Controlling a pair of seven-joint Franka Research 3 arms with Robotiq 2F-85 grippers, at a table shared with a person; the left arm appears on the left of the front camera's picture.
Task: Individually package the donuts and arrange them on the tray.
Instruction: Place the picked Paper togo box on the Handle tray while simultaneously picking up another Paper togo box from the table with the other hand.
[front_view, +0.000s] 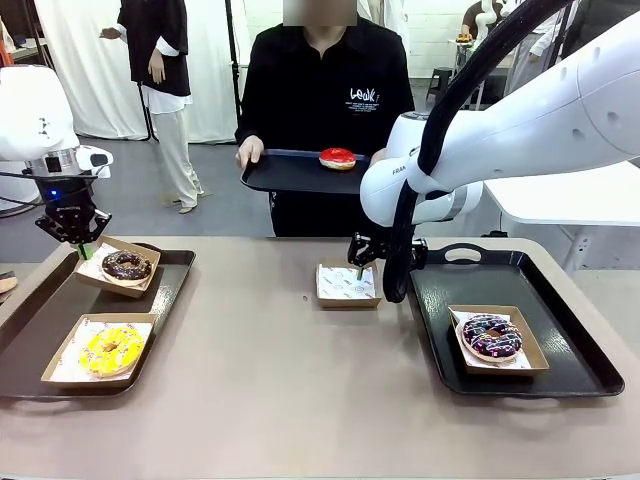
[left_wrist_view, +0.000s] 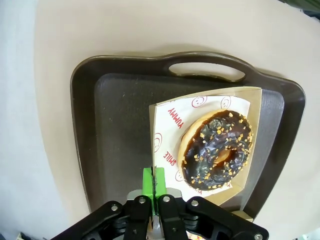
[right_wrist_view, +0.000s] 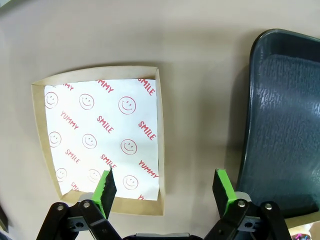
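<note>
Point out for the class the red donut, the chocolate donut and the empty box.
red donut (front_view: 337, 158), front view, top of its glaze.
chocolate donut (left_wrist_view: 216, 150), left wrist view, glazed ring beside its hole.
empty box (right_wrist_view: 102, 137), right wrist view, middle of its printed paper lining.

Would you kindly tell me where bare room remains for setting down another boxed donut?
The right tray is bare behind and left of the purple donut's box. Tabletop between both trays is open below the empty box. The left tray is crowded with two boxes.
</note>
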